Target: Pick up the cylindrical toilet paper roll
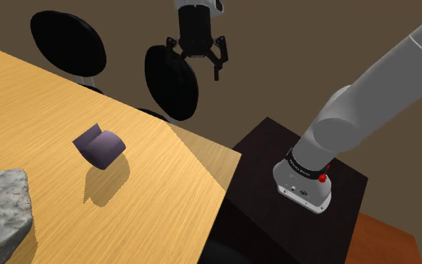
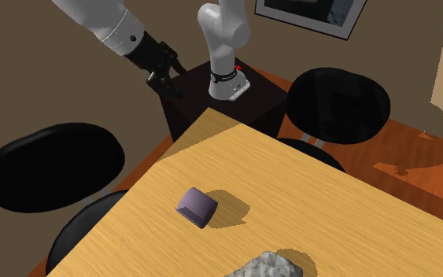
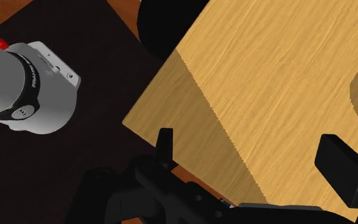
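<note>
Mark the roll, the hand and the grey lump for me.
Purple roll [image 1: 106, 148]: shoulder view, its curved side.
Hand [image 3: 247, 137]: wrist view, midway between its open fingertips.
Grey lump [image 1: 3, 202]: shoulder view, its top surface.

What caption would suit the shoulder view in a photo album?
The black gripper hangs open in the air, well apart from the purple roll lying on the wooden table.

text: none legible | arm base band [image 3: 28, 81]: white lettering, too small to read
</note>
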